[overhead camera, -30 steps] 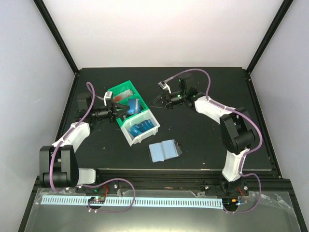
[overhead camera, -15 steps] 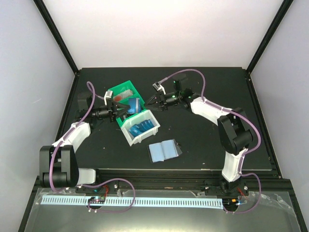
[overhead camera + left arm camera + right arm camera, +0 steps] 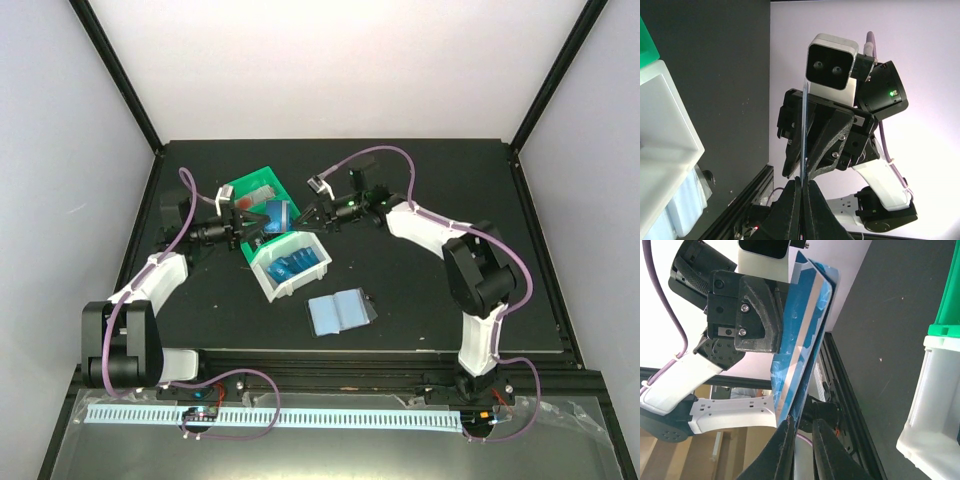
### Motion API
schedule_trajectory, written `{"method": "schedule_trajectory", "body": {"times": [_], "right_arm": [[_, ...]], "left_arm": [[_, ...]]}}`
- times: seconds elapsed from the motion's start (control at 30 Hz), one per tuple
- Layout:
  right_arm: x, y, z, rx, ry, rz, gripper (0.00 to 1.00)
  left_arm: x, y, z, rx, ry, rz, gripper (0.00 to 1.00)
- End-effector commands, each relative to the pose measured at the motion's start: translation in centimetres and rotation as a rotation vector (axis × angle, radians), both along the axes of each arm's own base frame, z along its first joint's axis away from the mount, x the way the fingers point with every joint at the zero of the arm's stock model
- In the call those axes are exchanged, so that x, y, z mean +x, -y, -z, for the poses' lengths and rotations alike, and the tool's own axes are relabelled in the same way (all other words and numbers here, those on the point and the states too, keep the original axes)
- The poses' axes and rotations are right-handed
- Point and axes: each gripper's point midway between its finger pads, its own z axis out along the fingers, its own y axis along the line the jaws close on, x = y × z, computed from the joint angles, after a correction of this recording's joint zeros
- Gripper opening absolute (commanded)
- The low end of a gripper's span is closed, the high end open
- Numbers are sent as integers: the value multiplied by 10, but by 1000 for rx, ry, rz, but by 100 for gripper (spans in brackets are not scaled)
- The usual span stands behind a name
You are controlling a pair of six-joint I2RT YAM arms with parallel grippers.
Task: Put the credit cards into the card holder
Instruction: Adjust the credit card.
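- Top view: the left hand (image 3: 262, 222) pinches a blue credit card (image 3: 279, 215) on edge above the green bin. The right hand (image 3: 303, 214) is right at the card's far side. The card holder (image 3: 338, 311) lies open on the table (image 3: 420, 290), near the white bin.
- Left wrist: fingers (image 3: 790, 200) pressed together on the card (image 3: 803, 125), which shows edge-on.
- Right wrist: fingers (image 3: 822, 440) straddle the card's (image 3: 805, 320) lower corner with a narrow gap. Whether they are gripping it, I cannot tell.

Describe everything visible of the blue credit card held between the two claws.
The credit card is thin, flat, glossy blue plastic with a pale band across one face. It hangs in the air, touching no surface, one edge clamped in the shut left claw. The right claw flanks the opposite edge with its fingers, though its grip is unclear.
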Motion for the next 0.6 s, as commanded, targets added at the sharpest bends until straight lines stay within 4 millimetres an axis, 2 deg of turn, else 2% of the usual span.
{"method": "schedule_trajectory", "body": {"times": [0.0,0.2,0.57], "right_arm": [[5,-4,3,-10,4,-6,14],[7,-6,12,-34,-10,0,10],[7,-19,5,-27,-33,-12,17]], "left_arm": [[-2,3,-17,-11,56,18,2],[-3,4,-22,-18,69,23,2],[-10,11,-27,-19,107,62,2]]}}
